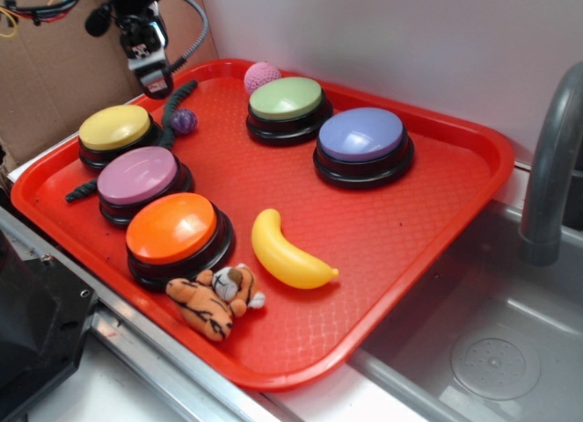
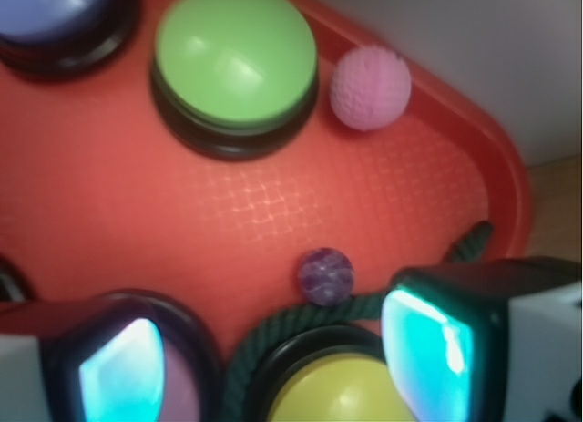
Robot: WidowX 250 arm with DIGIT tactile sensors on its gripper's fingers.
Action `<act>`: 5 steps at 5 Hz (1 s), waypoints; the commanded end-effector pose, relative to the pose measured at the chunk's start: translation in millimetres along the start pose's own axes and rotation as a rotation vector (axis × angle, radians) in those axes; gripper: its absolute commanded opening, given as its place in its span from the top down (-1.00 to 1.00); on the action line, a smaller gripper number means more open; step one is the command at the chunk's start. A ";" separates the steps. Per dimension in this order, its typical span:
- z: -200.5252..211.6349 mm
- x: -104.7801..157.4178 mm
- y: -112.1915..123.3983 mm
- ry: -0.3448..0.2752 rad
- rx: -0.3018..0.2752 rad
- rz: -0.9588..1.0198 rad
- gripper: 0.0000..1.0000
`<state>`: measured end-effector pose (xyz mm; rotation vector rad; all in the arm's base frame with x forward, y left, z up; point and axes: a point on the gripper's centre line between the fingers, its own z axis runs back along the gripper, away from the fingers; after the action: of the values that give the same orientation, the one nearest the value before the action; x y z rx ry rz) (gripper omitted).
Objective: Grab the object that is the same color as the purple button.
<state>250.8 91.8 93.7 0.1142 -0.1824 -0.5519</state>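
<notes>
The small dark purple shiny ball (image 1: 184, 121) lies on the red tray (image 1: 401, 231), touching the dark green rope beside the yellow button. In the wrist view the ball (image 2: 326, 275) sits just ahead of my fingers, on the tray (image 2: 109, 212). The purple button (image 1: 363, 136) with a periwinkle top stands at the tray's back right; its edge shows at the wrist view's top left (image 2: 46, 7). My gripper (image 1: 151, 78) hangs above the tray's back left, over the rope, open and empty. In the wrist view the gripper (image 2: 273, 358) has its jaws wide apart above the yellow button.
Yellow (image 1: 114, 128), pink-topped (image 1: 138, 175), orange (image 1: 171, 227) and green (image 1: 286, 98) buttons stand on the tray. A pink knitted ball (image 1: 262, 76), green rope (image 1: 178, 98), yellow banana (image 1: 284, 252) and tiger toy (image 1: 217, 297) lie there too. A sink and faucet (image 1: 551, 167) are at right.
</notes>
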 end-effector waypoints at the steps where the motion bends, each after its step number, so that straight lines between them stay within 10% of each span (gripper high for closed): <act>1: -54.9 4.3 23.3 -0.031 -0.013 -0.010 -1.00; 3: -79.0 4.2 25.6 -0.005 -0.037 -0.042 -1.00; 4: -80.1 4.4 24.3 -0.002 -0.038 -0.039 1.00; 5: -81.1 1.1 24.3 -0.003 -0.040 -0.010 1.00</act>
<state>280.4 119.1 16.6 0.0783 -0.1780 -0.5707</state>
